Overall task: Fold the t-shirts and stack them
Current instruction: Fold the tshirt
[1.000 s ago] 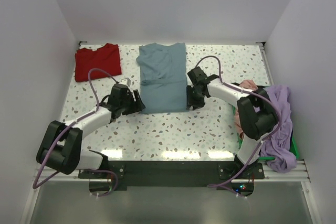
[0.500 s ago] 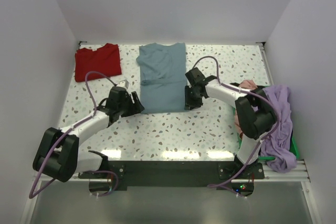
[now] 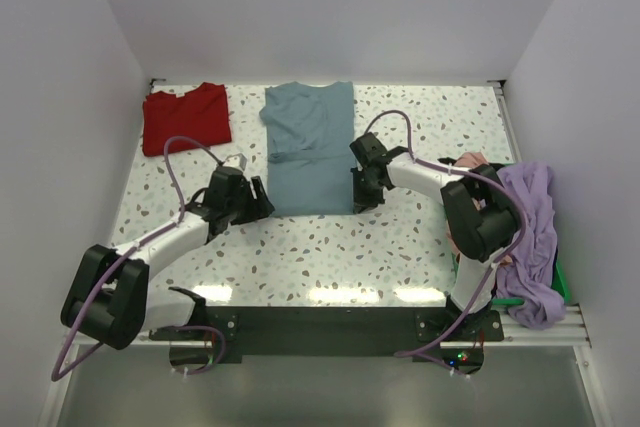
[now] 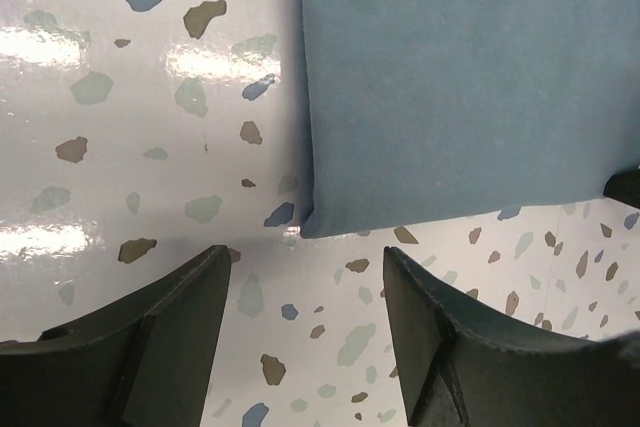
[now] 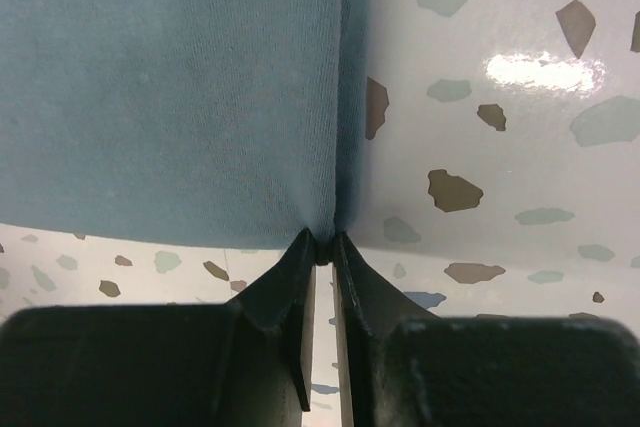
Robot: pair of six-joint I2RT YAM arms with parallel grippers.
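The slate-blue t-shirt (image 3: 308,147) lies flat on the surface (image 3: 400,237). The left arm reaches low toward the shirt's near left corner, with the left gripper (image 4: 305,272) spread wide just short of the hem. The right arm bends inward, and the right gripper (image 5: 322,245) is pinched onto the near right corner.

This is looking like a robotics lab, a boxed-in test cell rather than anyone's home. Plain white walls (image 3: 70,147) are closing in a speckled terrazzo worktop (image 3: 400,237), and bright reflections are glaring off its glossy surface. The left arm (image 3: 165,235) and the right arm (image 3: 425,175) are sitting bolted to a black base plate (image 3: 320,322) by a bare aluminium rail (image 3: 572,323), purple cables (image 3: 185,142) looping loose. The only homely things are lying about: a slate-blue t-shirt (image 3: 310,147), a red t-shirt (image 3: 185,119), cloth heaping over a green bin (image 3: 558,272).
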